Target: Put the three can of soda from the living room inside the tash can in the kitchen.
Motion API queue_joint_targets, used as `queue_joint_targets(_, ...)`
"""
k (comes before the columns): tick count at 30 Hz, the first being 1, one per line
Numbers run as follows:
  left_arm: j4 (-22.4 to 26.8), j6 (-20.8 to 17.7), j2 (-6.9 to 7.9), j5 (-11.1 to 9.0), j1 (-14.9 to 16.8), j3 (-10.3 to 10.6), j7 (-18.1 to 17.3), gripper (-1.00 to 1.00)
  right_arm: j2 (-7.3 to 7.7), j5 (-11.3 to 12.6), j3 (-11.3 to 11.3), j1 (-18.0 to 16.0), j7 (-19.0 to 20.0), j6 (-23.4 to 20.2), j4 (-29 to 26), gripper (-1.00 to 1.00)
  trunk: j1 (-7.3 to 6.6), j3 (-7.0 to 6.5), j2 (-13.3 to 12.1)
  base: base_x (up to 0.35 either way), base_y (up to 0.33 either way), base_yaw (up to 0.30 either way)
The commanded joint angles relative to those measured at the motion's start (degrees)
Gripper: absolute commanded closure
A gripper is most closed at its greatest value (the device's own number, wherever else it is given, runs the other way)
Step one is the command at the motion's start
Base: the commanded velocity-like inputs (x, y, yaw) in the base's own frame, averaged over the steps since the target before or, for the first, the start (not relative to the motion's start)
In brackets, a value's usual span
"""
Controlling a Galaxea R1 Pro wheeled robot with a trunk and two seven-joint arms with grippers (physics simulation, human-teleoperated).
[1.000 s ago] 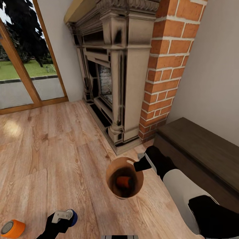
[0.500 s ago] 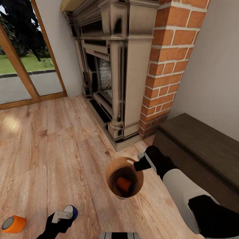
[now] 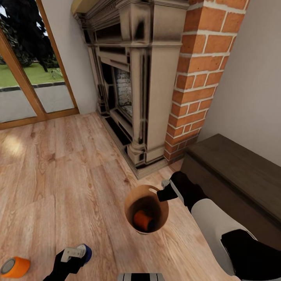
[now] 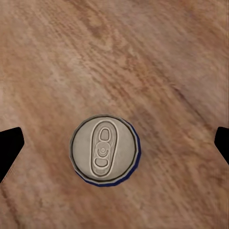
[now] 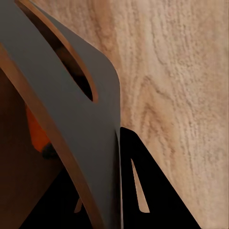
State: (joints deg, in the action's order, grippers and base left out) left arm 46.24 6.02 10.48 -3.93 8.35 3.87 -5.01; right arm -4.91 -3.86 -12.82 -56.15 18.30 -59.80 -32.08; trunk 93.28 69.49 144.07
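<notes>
The blue soda can [image 4: 105, 149] stands upright on the wood floor [image 3: 58, 175], directly beneath the left end effector [image 3: 74, 255]. In the left wrist view the silvery top with its pull tab faces the camera, centred between the two dark fingertips [image 4: 9, 148], which stand wide apart and clear of the can on both sides. In the head view the end effector covers most of this can, leaving a blue edge exposed.

The right end effector [image 3: 166, 193] is clamped on the rim of the trash can [image 3: 134, 195]. In the right wrist view the grey wall and brown rim pass between its fingers.

An orange soda can [image 3: 143, 220] lies tilted at the bottom of the trash can, partly shaded by the dark interior. In the right wrist view it appears as an orange patch behind the wall.

A second orange soda can [image 3: 15, 267] lies on its side on the floor, well apart from the trash can and to the left of the left end effector.

The fireplace [image 3: 132, 86] stands behind the trash can, and the dark low cabinet [image 3: 238, 171] beside it is cut off by the frame edge.
</notes>
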Motion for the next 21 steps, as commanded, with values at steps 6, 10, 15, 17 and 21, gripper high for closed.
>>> queue_joint_targets(6, 0.03, 0.09, -0.02, -0.02, 0.0, 0.0, 0.0, -1.0, -0.01, 1.75, 0.09, -0.01, 0.26, -0.2, 0.0, 1.0, 0.0, 0.0, 0.0, 0.038, 0.019, 0.0)
queue_joint_targets(10, 0.06, 0.06, -0.02, -0.03, 0.0, -0.03, 0.0, -1.0, -0.01, 1.75, 0.08, -0.01, 0.28, -0.2, 0.0, 1.0, 0.0, 0.0, 0.0, 0.007, 0.003, 0.0)
queue_joint_targets(15, 0.08, -0.03, -0.02, -0.03, 0.0, -0.02, -0.03, -1.0, -0.01, 1.68, 0.06, 0.05, 0.27, -0.2, 0.0, 1.0, 0.0, 0.0, 0.0, 0.002, 0.001, 0.0)
queue_joint_targets(17, 0.11, 0.0, -0.01, -0.03, 0.0, -0.03, -0.05, -1.0, -0.01, 1.67, 0.03, 0.06, 0.28, -0.2, 0.0, 1.0, 0.05, 0.44, 0.03, 0.0, 0.0, 0.0)
queue_joint_targets(21, 0.29, 0.03, -0.02, -0.03, 0.0, -0.08, -0.06, -1.0, 0.04, 1.67, 0.0, 0.07, 0.28, -0.2, 0.0, 1.0, 0.15, 1.32, 0.08, 0.0, 0.0, 0.0)
